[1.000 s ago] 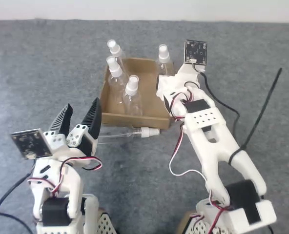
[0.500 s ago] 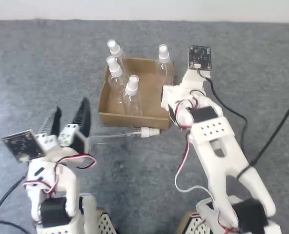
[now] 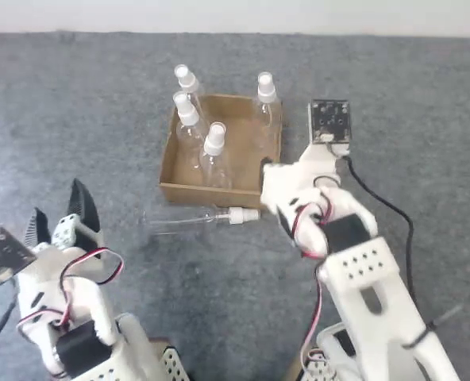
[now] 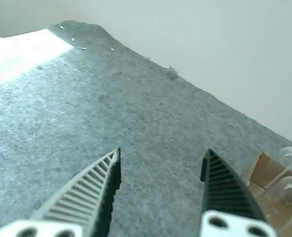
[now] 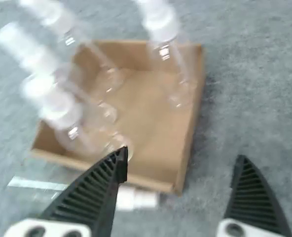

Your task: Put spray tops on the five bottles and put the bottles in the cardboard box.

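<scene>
Cardboard box, upper centre: four upright capped bottles inside. Fifth bottle lies along its lower wall, beside wide-open right gripper. Left gripper, lower left: wide open, well apart.

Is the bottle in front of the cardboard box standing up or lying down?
Lying down: the bottle rests on its side on the carpet, along the cardboard box front wall, spray top fitted.

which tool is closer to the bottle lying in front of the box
Right. The right tool hangs near the spray-top end of the lying bottle; the left tool sits farther off, beyond its base end.
</scene>
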You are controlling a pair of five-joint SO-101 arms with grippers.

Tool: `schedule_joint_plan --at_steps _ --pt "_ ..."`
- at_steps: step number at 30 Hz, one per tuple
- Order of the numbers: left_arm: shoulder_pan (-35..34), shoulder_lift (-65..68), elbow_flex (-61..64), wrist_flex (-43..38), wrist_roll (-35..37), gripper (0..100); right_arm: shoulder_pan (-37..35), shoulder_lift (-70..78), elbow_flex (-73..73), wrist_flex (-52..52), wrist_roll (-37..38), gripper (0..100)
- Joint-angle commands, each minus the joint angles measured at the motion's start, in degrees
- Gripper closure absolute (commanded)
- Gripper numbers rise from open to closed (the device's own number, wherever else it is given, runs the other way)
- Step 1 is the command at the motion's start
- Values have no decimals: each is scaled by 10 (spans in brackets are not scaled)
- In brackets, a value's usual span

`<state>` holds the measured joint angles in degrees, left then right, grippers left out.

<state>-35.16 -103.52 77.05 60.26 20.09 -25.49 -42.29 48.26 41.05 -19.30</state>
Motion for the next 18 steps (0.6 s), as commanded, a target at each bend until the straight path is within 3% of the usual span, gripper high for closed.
schedule_joint_plan --at_steps 1,7,13,18 --pt "-23 -10 -6 -9 9 754 -56 -92 -9 57 2 842" --pt "-25 -10 -3 -8 9 754 -135 -161 25 64 49 991" --pt "-27 -10 -4 -6 9 754 -250 -210 97 39 67 991" --pt "-60 -10 -5 -8 9 754 -269 -206 149 -87 67 991"
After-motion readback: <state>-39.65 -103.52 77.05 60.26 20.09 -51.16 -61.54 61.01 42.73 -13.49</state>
